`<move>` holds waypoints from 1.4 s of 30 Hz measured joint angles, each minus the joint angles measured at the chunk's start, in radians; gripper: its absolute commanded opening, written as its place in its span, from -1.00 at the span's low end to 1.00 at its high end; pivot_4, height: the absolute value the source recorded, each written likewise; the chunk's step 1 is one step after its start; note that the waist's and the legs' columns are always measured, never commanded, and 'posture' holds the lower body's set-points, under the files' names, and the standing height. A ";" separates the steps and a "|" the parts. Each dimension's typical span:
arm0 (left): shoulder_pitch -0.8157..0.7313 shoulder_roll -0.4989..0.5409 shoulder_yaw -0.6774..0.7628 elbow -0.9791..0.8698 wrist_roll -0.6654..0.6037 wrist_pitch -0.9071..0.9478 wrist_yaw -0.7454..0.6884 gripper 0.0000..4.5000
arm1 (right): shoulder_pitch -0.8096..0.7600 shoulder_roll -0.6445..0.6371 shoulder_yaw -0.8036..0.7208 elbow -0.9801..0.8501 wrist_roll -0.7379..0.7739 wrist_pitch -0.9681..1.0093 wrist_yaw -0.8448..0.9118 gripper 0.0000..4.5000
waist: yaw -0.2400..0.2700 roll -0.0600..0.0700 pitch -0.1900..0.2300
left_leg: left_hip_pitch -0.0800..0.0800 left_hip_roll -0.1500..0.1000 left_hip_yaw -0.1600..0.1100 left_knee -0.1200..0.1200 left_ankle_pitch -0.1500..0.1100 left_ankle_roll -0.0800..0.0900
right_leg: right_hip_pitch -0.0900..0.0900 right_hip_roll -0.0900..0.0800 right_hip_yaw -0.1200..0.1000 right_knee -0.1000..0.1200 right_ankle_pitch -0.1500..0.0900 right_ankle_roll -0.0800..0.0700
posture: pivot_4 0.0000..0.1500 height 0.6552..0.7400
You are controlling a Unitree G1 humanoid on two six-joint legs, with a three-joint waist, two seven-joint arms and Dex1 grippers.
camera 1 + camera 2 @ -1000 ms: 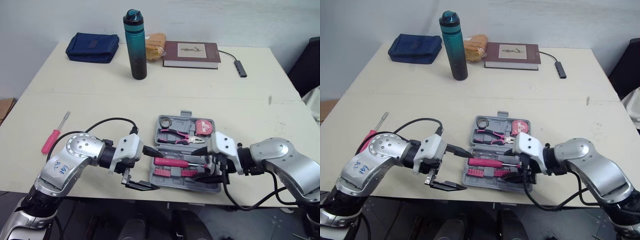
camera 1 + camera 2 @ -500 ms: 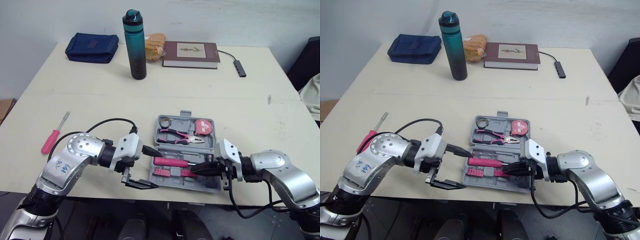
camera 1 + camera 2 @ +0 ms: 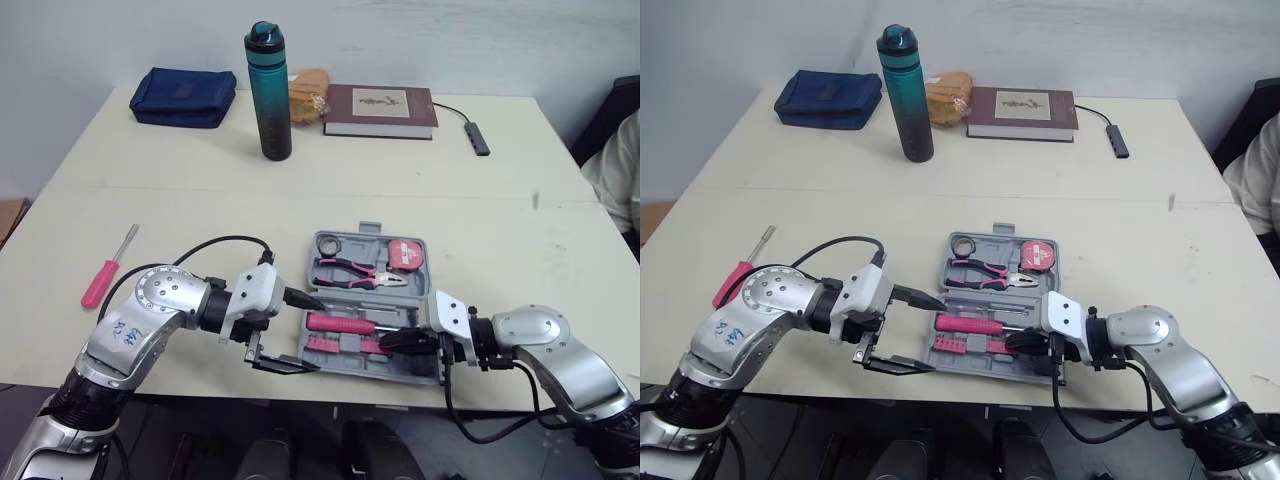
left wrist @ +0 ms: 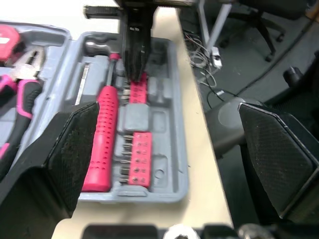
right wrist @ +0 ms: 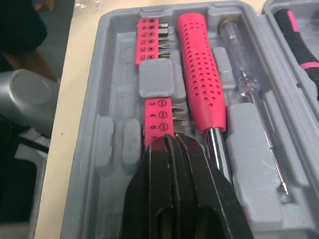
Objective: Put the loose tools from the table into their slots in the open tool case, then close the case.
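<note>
At 9 o'clock of the tool case [image 3: 318, 241] lies the red screwdriver [image 3: 103, 278], likely light, stiff, prone to roll: I'd grasp its handle. My left pincer [image 3: 302, 333] gapes empty; my right pincer [image 3: 392, 342] is closed, empty.

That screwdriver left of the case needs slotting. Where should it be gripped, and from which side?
Grip the screwdriver by its red handle, the left end effector coming down from above across its width: it lies flat on the table, and the handle is its thickest part.
</note>
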 measured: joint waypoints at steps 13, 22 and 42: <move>0.504 -0.200 0.600 -0.283 -0.133 0.227 0.584 1.00 | -0.264 -0.023 -0.232 -0.122 0.471 0.336 0.000 0.46 | -0.009 0.000 0.002 | -0.001 0.001 0.000 -0.001 -0.003 0.005 | 0.000 -0.001 0.000 -0.002 0.000 0.000 | 1.00 1.00; 0.859 -0.419 0.880 -0.448 -0.144 0.187 0.801 1.00 | -0.363 0.012 -0.190 -0.019 0.469 0.336 0.049 0.95 | 0.003 -0.001 0.002 | -0.001 0.000 0.001 -0.001 -0.003 0.004 | 0.000 -0.001 0.000 -0.004 0.000 0.000 | 1.00 1.00; 0.762 0.039 0.989 0.276 -0.096 -0.029 0.440 1.00 | -0.374 0.068 -0.145 0.005 0.413 0.292 0.070 0.95 | -0.004 0.000 0.003 | -0.001 0.000 0.000 -0.005 -0.005 0.007 | 0.000 -0.002 -0.002 -0.004 -0.002 -0.003 | 1.00 1.00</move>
